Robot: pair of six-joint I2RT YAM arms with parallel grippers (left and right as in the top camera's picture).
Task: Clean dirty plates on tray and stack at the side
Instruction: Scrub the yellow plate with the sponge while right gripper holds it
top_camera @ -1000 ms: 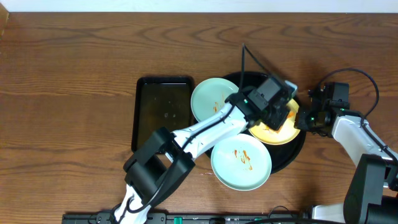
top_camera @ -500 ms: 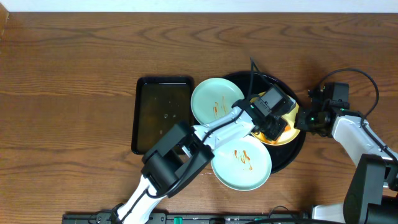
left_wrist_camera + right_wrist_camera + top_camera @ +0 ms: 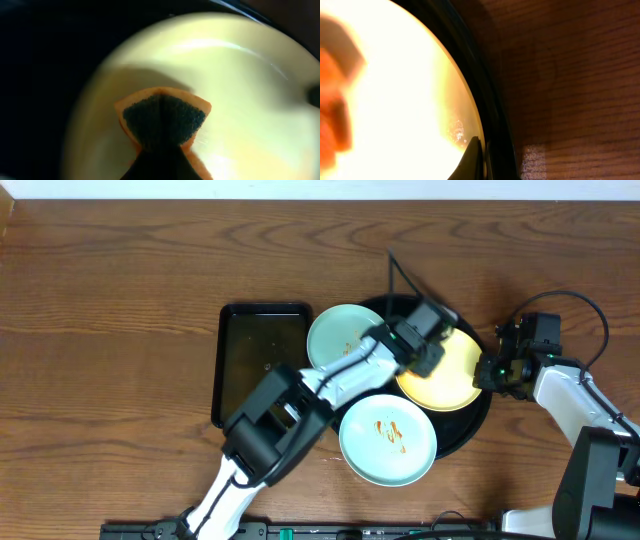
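Observation:
The pale yellow plate point(image 3: 452, 376) lies on the round black tray point(image 3: 481, 423), and its face shows no smear from overhead. My left gripper point(image 3: 424, 345) is shut on an orange sponge with a dark scrub face point(image 3: 163, 118). It presses the sponge on the yellow plate point(image 3: 250, 90) near its upper-left edge. My right gripper point(image 3: 488, 373) is shut on the plate's right rim point(image 3: 465, 131), one finger point(image 3: 473, 159) inside the tray rim point(image 3: 492, 110). Two mint-blue plates with orange-brown smears overlap the tray's left edge, one at upper left point(image 3: 340, 340) and one at lower left point(image 3: 388, 438).
A smaller rectangular black tray point(image 3: 262, 360) lies left of the plates. Brown wood-grain tabletop point(image 3: 120, 330) surrounds everything and shows in the right wrist view point(image 3: 570, 75). A black cable point(image 3: 405, 275) rises from my left arm over the round tray.
My left gripper has moved the sponge from the middle of the yellow plate up to its upper-left edge. More of the plate now shows. My right gripper has not moved.

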